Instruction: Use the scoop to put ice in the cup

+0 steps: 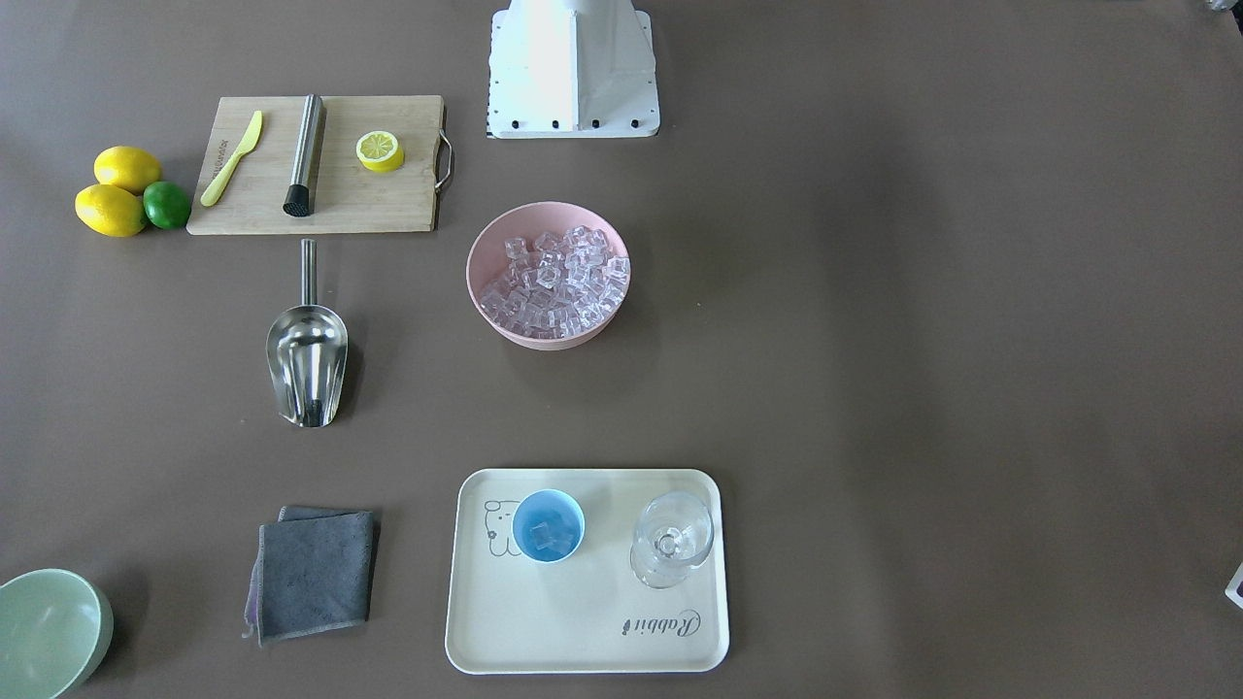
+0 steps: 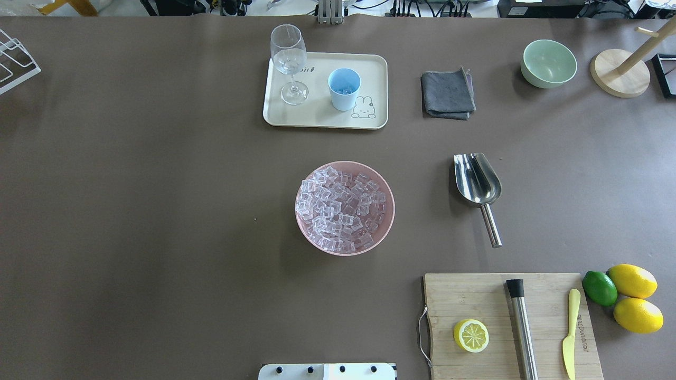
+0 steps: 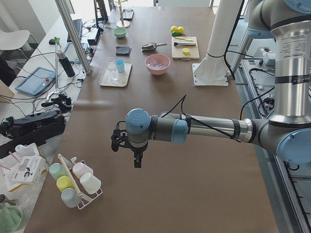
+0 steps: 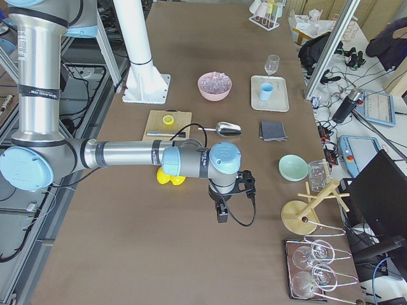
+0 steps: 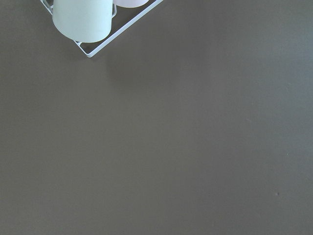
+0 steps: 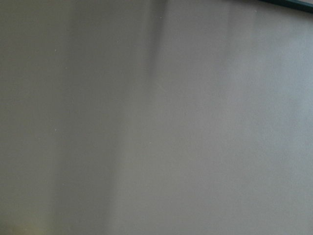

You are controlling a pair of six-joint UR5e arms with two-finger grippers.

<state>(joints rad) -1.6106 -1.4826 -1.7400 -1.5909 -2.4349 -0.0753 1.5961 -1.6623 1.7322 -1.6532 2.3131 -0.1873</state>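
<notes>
Cup [image 1: 549,525] holds ice [image 1: 550,534], perhaps two cubes; scoop [image 1: 307,364] lies handle toward robot.

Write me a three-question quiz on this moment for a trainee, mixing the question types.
1. Multiple choice: the light-blue cup stands
A. on the cream tray, beside the wine glass
B. on the cutting board
C. inside the green bowl
2. True or false: the steel scoop has ice in it.
3. Short answer: where does most of the ice lie?

Key
1. A
2. False: the scoop is empty.
3. In the pink bowl; only a few cubes are in the cup.
</notes>
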